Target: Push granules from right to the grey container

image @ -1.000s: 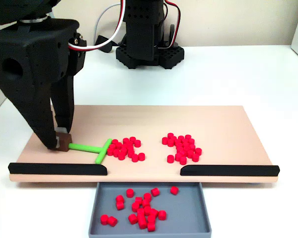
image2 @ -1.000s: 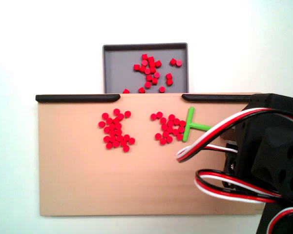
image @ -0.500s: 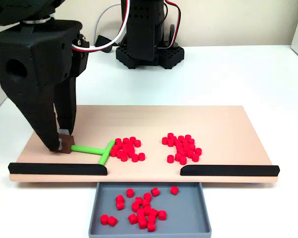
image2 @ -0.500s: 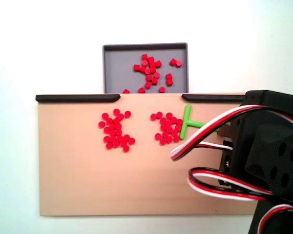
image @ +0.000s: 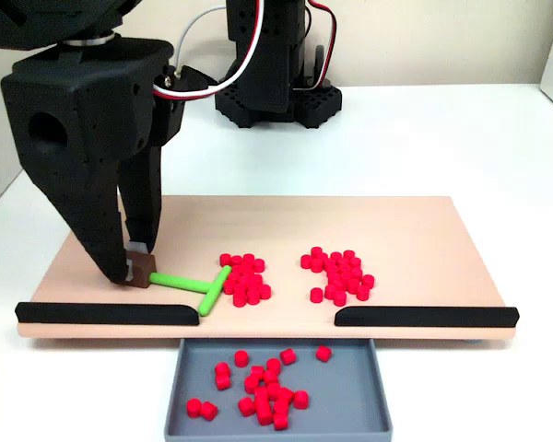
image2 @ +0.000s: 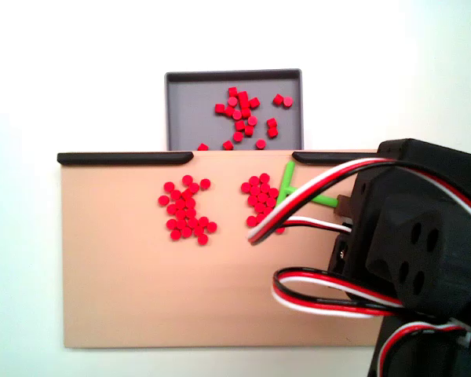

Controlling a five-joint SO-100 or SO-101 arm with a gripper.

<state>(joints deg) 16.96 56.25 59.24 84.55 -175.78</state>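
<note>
Granules (image: 243, 278) lie in two red clusters on the tan board (image: 415, 230), and more of them sit loose in the grey container (image: 350, 387) below the board's front edge in a fixed view. Going left to right in that view: the black hand (image: 136, 269) stands over the board's left end, its fingers drawn narrow around a small brown block that caps the stem of the green T-shaped stick (image: 195, 285). The stem runs right from the hand, tilted slightly toward the front edge, and the stick's crossbar touches the left side of the nearer cluster, so those granules sit just beyond the stick, to the hand's right. The second cluster (image: 339, 273) lies further right, apart from the first and well apart from the hand. Two black strips (image: 106, 313) line the front edge with a gap between them, and the container sits just outside that gap on the white counter (image: 424, 138). In the other fixed view the sides are mirrored: one cluster (image2: 186, 210) lies left, the pushed cluster (image2: 261, 198) is at centre, the green stick (image2: 286, 182) shows partly behind red, white and black wires (image2: 314, 184), and the container (image2: 188, 118) is at the top.
</note>
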